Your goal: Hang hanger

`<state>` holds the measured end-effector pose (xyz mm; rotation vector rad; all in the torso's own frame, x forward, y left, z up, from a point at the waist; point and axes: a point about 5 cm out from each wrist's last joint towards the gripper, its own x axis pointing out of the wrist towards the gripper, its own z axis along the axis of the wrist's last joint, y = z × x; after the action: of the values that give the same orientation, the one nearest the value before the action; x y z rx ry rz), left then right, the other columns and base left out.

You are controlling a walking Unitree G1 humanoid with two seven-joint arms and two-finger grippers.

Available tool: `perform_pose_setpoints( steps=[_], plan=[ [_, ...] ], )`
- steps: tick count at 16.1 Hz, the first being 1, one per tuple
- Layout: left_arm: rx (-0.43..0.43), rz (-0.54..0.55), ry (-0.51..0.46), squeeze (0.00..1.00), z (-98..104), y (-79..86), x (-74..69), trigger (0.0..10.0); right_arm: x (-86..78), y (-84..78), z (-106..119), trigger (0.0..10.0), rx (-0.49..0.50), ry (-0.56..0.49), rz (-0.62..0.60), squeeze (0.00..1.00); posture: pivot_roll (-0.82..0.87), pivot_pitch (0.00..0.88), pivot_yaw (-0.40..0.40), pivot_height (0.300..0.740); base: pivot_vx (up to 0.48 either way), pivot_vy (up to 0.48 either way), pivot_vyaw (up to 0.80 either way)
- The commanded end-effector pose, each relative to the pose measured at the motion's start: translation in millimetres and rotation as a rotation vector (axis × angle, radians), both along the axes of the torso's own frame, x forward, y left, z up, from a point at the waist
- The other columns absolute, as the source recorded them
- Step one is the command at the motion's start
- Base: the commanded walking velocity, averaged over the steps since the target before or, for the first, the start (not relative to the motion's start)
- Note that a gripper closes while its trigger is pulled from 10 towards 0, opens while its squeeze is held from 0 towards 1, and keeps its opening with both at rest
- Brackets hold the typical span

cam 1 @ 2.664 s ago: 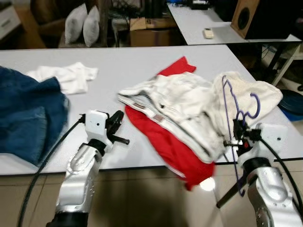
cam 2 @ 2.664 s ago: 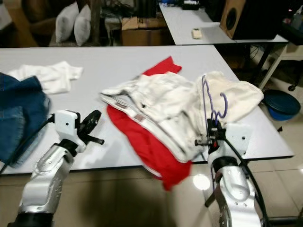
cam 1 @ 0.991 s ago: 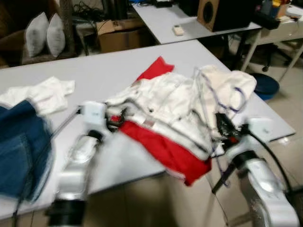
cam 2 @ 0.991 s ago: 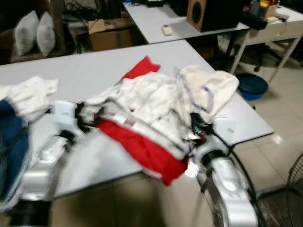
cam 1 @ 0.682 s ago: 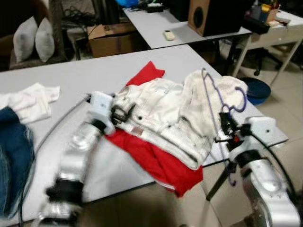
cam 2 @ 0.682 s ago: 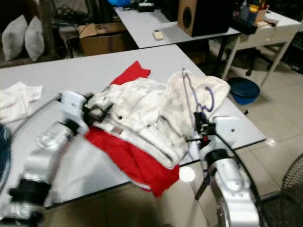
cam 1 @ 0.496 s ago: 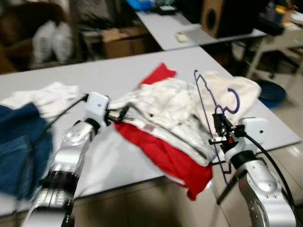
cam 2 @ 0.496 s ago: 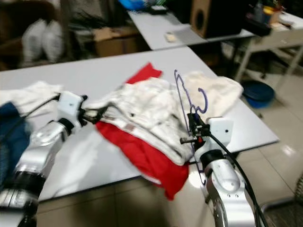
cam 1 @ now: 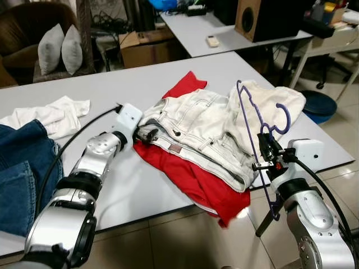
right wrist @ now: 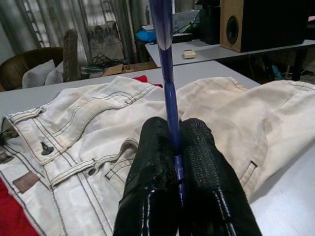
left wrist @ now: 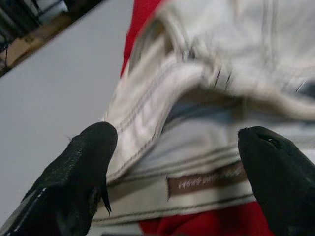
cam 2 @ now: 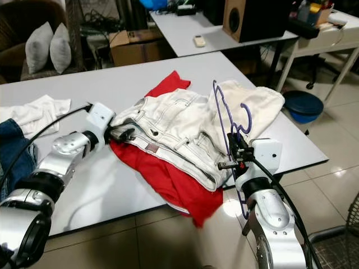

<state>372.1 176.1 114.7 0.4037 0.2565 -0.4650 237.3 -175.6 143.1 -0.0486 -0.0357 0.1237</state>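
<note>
Right gripper [cam 1: 264, 159], off the tabletop's near right edge: both black fingers pinched tight on the thin purple plastic hanger [cam 1: 251, 124], which it holds roughly upright, one shoulder end uppermost, hook out to the right, w/ the lower part of the frame dropping below the tabletop edge. Right wrist view confirms: hanger rod [right wrist: 166, 73] runs straight up between the closed pads [right wrist: 197, 162].

Left gripper [cam 1: 147, 134], near the tabletop's middle: fingers [left wrist: 78, 167] spread wide, one either side of the waistband of the off-white denim trousers [cam 1: 207, 126]; not closed on the fabric, nothing held. Brown waistband label [left wrist: 204, 181] sits between the fingers.

Trousers lie across a red cloth garment [cam 1: 190, 174] that drapes over the near edge of the grey tabletop [cam 1: 140, 84]. Toward the left edge: white crumpled cloth [cam 1: 47, 115] & blue denim garment [cam 1: 22, 168], both well apart from the work.

Progress (judgement): early to mid stage. Done: hanger picked up & secured. Left: waistband not yet gripped, hanger not yet in or on any garment, no rail or hook to hang it from can be made out. Most of the job remains.
</note>
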Motion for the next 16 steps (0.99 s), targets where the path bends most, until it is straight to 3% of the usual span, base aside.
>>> perform_pose_setpoints(
  steps=[1, 2, 7, 16],
  plan=[
    [0.072, 0.019, -0.006, 0.0, 1, 3.5, 2.9, 3.8, 1.4, -0.7, 2, 10.0, -0.01, -0.009, -0.005, 0.0, -0.17, 0.0, 0.109, 0.74, 0.0, 0.0, 0.0],
    [0.096, 0.039, -0.015, 0.0, 1, 4.4, 4.4, 0.0, 0.9, -1.2, 2, 10.0, -0.013, -0.011, -0.01, 0.0, -0.17, 0.0, 0.11, 0.74, 0.0, 0.0, 0.0],
    [0.009, 0.062, -0.056, 0.0, 6, -7.7, 9.2, 0.0, -1.2, 2.3, 3, 10.0, -0.008, -0.03, -0.015, 0.0, -0.18, 0.0, 0.117, 0.74, 0.0, 0.0, 0.0],
    [0.048, 0.077, -0.077, 0.0, 11, -23.5, 15.2, 0.0, -1.7, 3.9, 4, 10.0, -0.008, -0.051, -0.021, 0.0, -0.21, 0.0, 0.15, 0.74, 0.0, 0.0, 0.0]
  ],
)
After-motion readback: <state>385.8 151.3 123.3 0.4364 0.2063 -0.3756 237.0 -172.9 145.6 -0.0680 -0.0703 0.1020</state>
